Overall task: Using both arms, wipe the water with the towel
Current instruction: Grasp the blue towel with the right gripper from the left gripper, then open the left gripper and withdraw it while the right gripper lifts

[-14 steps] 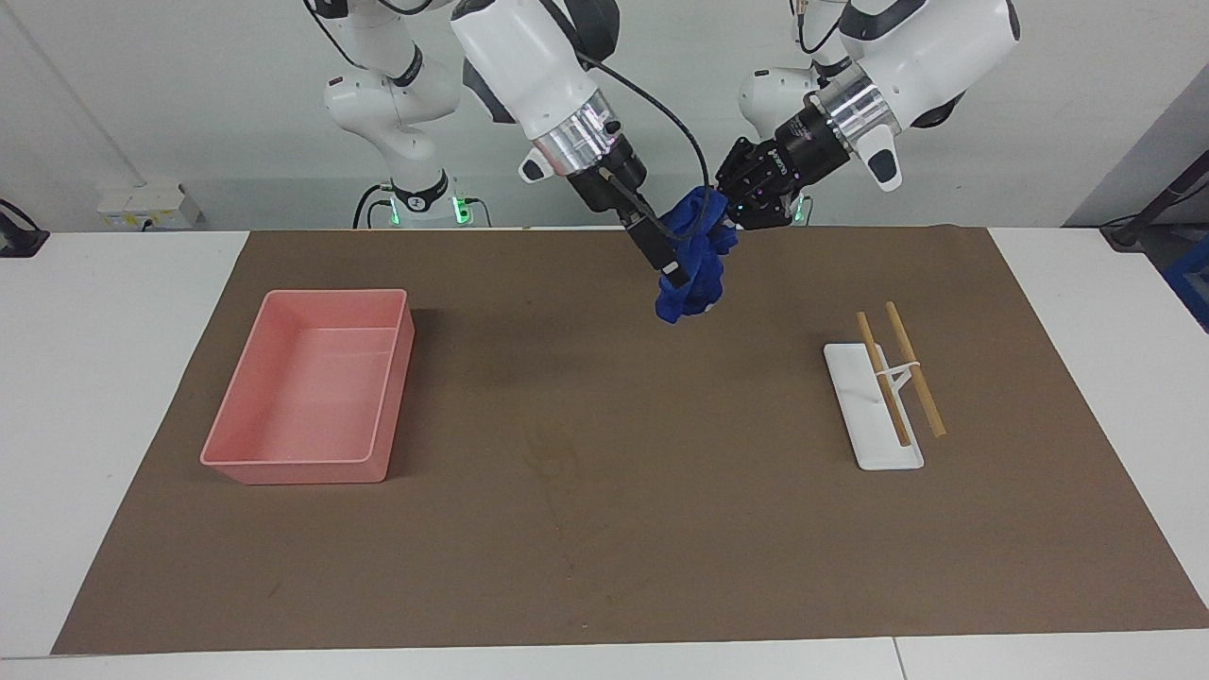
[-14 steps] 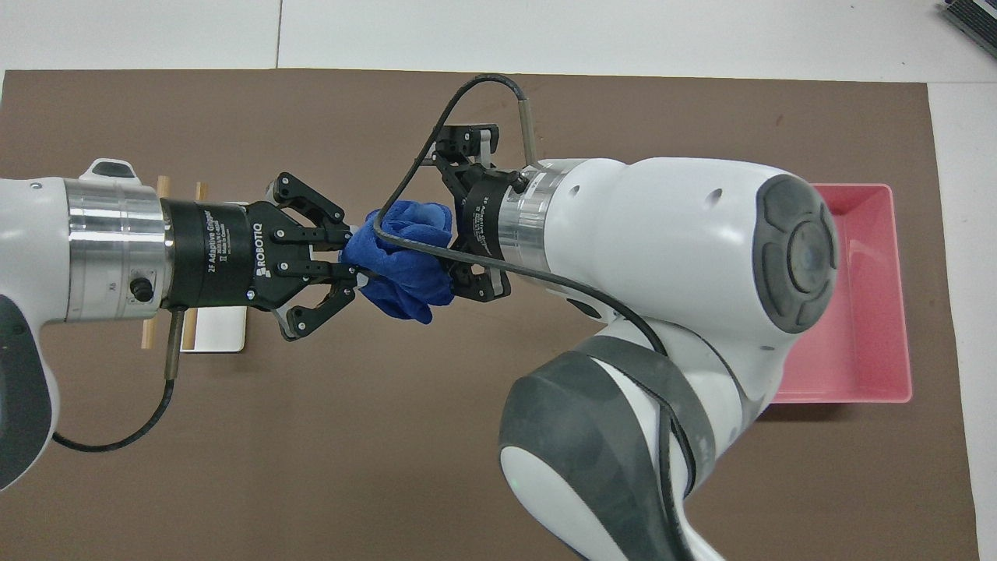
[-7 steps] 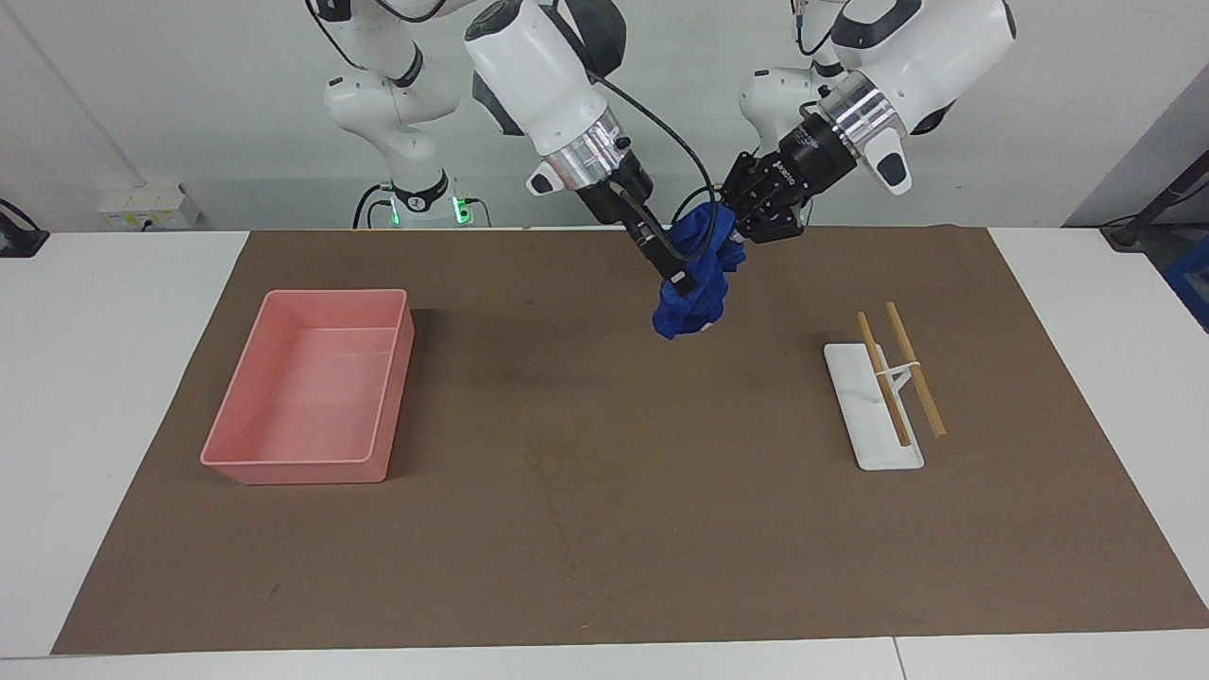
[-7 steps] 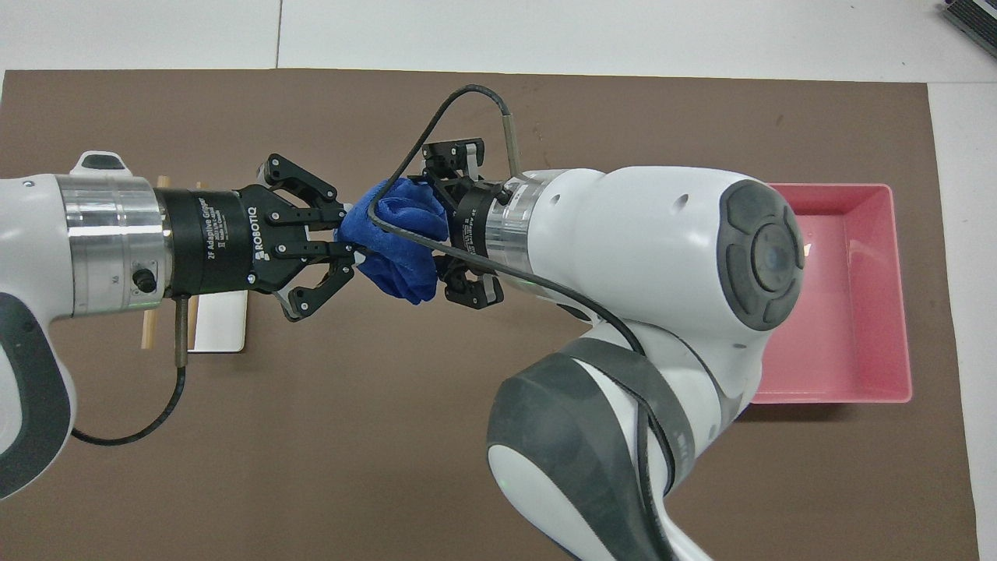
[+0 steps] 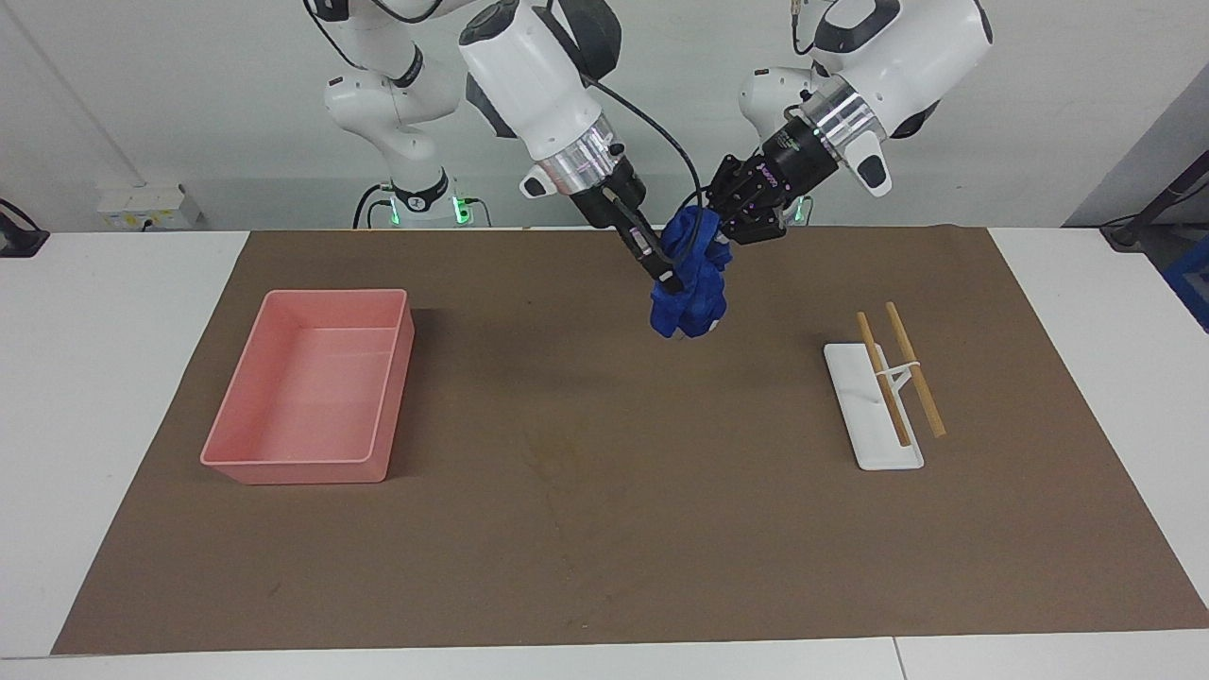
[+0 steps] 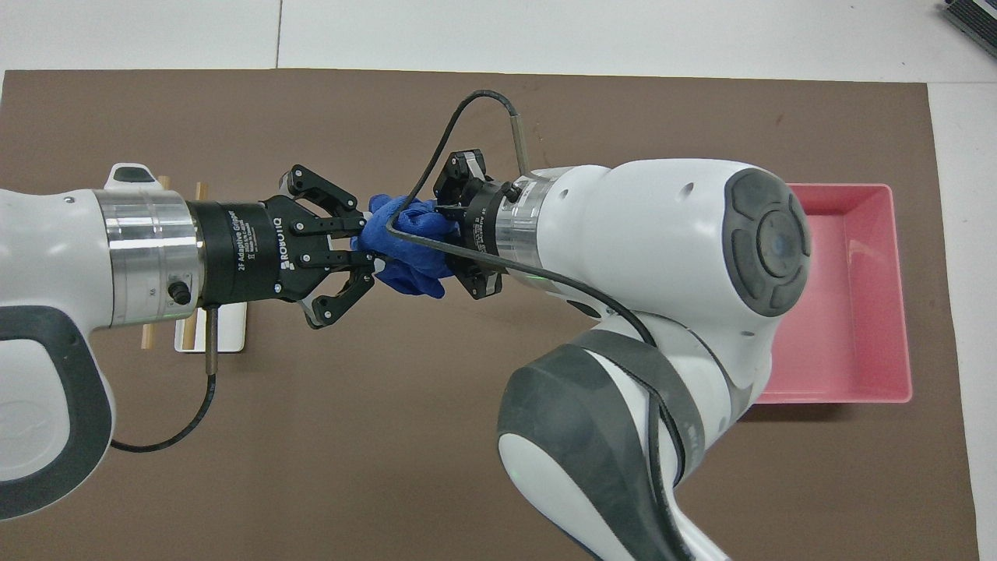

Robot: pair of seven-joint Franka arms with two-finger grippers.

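The blue towel (image 5: 692,283) hangs bunched in the air over the brown mat (image 5: 604,567), near the robots' edge and between the two grippers. My left gripper (image 5: 721,219) is shut on the towel's upper end, its fingertips slightly apart and its links splayed. My right gripper (image 5: 666,274) is shut on the towel from the other flank. The overhead view shows the left gripper (image 6: 368,251) and right gripper (image 6: 444,241) facing each other with the towel (image 6: 409,261) pinched between them. The water (image 5: 555,461) is a faint darker blotch mid-mat, farther from the robots than the towel. In the overhead view my right arm covers it.
A pink tub (image 5: 302,469) stands on the mat toward the right arm's end. A white tray (image 5: 888,453) with two wooden sticks (image 5: 914,370) across it lies toward the left arm's end. White table surrounds the mat.
My right gripper has shut on the towel; a second ago its fingers stood wide around it. Both grippers have drawn closer together, and the towel sits slightly lower.
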